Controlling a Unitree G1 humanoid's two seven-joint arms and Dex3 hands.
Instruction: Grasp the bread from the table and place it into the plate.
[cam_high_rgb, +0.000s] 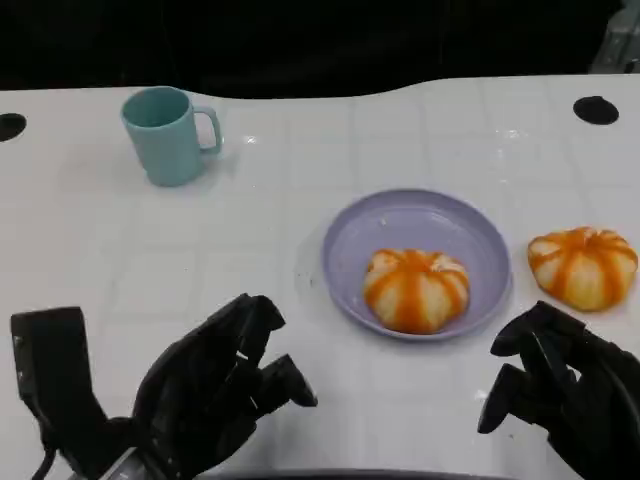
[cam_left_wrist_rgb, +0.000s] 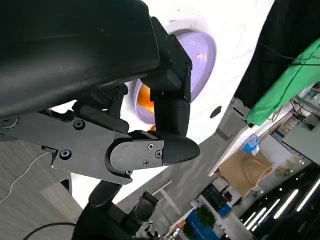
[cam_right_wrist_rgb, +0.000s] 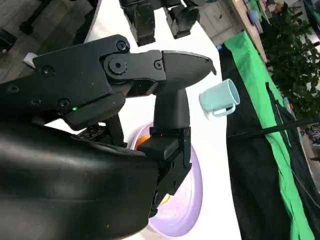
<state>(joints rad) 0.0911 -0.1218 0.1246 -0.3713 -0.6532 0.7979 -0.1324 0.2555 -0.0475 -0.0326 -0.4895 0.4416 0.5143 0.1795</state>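
Left hand (cam_high_rgb: 215, 395) near the table's front edge, fingers curled, apparently holding nothing. Right hand (cam_high_rgb: 560, 385) likewise empty, fingers apart. One orange-striped bread (cam_high_rgb: 416, 288) sits in the purple plate (cam_high_rgb: 400, 215); second bun (cam_high_rgb: 583, 265) on the white table (cam_high_rgb: 300, 200) just right of it. Teal mug (cam_high_rgb: 165, 135) far left.

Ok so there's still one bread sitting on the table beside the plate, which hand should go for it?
Probably the right hand. It holds nothing and sits just in front of the bread on the table, to the right of the plate. The left hand would have to cross the plate and the bread already in it.
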